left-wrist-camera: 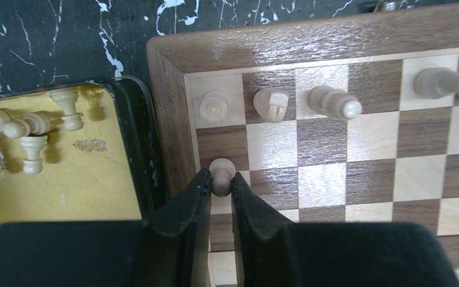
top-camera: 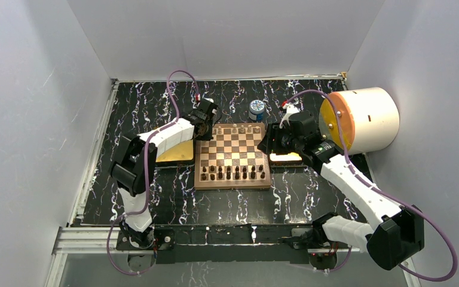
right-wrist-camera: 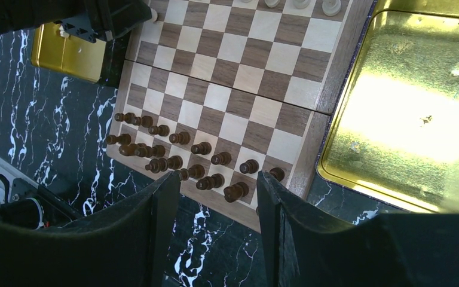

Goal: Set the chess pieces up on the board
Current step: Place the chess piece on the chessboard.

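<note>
Black fingers (left-wrist-camera: 198,197) of the left gripper (left-wrist-camera: 221,190) fill the bottom of the left wrist view, clamped on the stem of a cream pawn (left-wrist-camera: 221,170). The pawn is at the leftmost column of the chessboard (left-wrist-camera: 167,89), one row in from the cream rook (left-wrist-camera: 214,107), knight (left-wrist-camera: 271,104) and bishop (left-wrist-camera: 334,103); its base is hidden, so I cannot tell if it is seated. More cream pieces (left-wrist-camera: 33,152) wait in the gold tray (left-wrist-camera: 95,185) just beside the board on the counter (left-wrist-camera: 48,42).

The right gripper (right-wrist-camera: 218,185) hangs with its fingers apart above the dark brown pieces (right-wrist-camera: 179,161).

Judging the risk: the pawn sits close to the raised border, so a release off-centre could leave it straddling the edge or toppling. Fingers spreading wide might also nudge the rook.

No brand or writing is readable; the blue-and-white jar (top-camera: 256,110) is too small to read.
</note>
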Robot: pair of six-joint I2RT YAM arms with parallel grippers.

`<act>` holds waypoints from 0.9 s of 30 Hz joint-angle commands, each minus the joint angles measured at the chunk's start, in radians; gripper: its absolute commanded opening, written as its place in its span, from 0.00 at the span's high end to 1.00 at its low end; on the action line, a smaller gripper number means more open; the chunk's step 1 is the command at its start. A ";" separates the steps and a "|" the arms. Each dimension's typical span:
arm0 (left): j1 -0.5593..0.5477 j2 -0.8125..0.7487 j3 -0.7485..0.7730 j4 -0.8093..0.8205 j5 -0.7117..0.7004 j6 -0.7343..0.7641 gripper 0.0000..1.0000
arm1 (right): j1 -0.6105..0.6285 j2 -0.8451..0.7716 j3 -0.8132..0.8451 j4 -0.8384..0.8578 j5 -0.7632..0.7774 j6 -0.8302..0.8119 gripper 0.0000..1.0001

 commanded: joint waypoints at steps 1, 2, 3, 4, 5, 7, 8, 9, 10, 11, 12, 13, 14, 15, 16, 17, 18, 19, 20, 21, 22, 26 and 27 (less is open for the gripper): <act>0.003 0.011 0.030 0.003 -0.006 0.008 0.89 | -0.004 0.003 0.048 0.032 -0.007 -0.014 0.40; 0.003 0.014 0.030 0.002 -0.007 0.010 0.89 | -0.004 0.006 0.050 0.032 -0.007 -0.015 0.40; 0.003 0.016 0.030 0.001 -0.010 0.013 0.89 | -0.005 0.006 0.050 0.032 -0.007 -0.015 0.41; 0.003 0.019 0.031 -0.001 -0.012 0.014 0.89 | -0.004 0.006 0.050 0.032 -0.005 -0.015 0.40; 0.003 0.021 0.031 -0.001 -0.013 0.016 0.89 | -0.004 0.007 0.050 0.034 -0.004 -0.015 0.40; 0.003 0.020 0.031 -0.002 -0.014 0.020 0.89 | -0.003 0.008 0.051 0.034 -0.008 -0.015 0.40; 0.004 0.021 0.032 -0.002 -0.016 0.022 0.88 | -0.004 0.010 0.051 0.035 -0.009 -0.015 0.40; 0.004 0.022 0.032 -0.002 -0.017 0.023 0.88 | -0.003 0.013 0.050 0.037 -0.010 -0.015 0.40; 0.004 0.023 0.033 -0.001 -0.017 0.025 0.88 | -0.003 0.015 0.051 0.039 -0.012 -0.015 0.40; 0.004 0.024 0.034 -0.002 -0.020 0.027 0.88 | -0.005 0.018 0.053 0.038 -0.013 -0.015 0.40; 0.004 0.024 0.035 -0.002 -0.020 0.029 0.88 | -0.004 0.020 0.054 0.038 -0.013 -0.014 0.40; 0.004 0.026 0.037 -0.001 -0.021 0.029 0.88 | -0.004 0.021 0.055 0.038 -0.013 -0.015 0.40; 0.004 0.028 0.037 -0.001 -0.021 0.030 0.88 | -0.004 0.021 0.057 0.038 -0.013 -0.015 0.40; 0.004 0.029 0.039 -0.001 -0.021 0.031 0.88 | -0.003 0.021 0.058 0.038 -0.014 -0.015 0.40; 0.004 0.031 0.040 -0.001 -0.021 0.033 0.88 | -0.004 0.021 0.057 0.039 -0.014 -0.014 0.40; 0.004 0.032 0.042 -0.001 -0.021 0.036 0.88 | -0.003 0.020 0.056 0.042 -0.015 -0.012 0.40; 0.004 0.033 0.043 -0.001 -0.021 0.039 0.88 | -0.004 0.019 0.052 0.047 -0.018 -0.011 0.40; 0.004 0.035 0.043 0.001 -0.020 0.040 0.88 | -0.003 0.019 0.052 0.050 -0.021 -0.010 0.40; 0.004 0.034 0.042 0.001 -0.014 0.042 0.88 | -0.004 0.020 0.051 0.049 -0.022 -0.008 0.40; 0.004 0.035 0.044 0.001 -0.011 0.044 0.88 | -0.003 0.020 0.052 0.050 -0.023 -0.006 0.40; 0.004 0.035 0.044 0.001 -0.012 0.045 0.88 | -0.003 0.020 0.053 0.052 -0.023 -0.005 0.40; 0.004 0.034 0.042 0.001 -0.020 0.049 0.88 | -0.003 0.021 0.056 0.054 -0.024 -0.004 0.40; 0.004 0.036 0.044 0.001 -0.019 0.051 0.88 | -0.003 0.021 0.057 0.052 -0.024 -0.004 0.40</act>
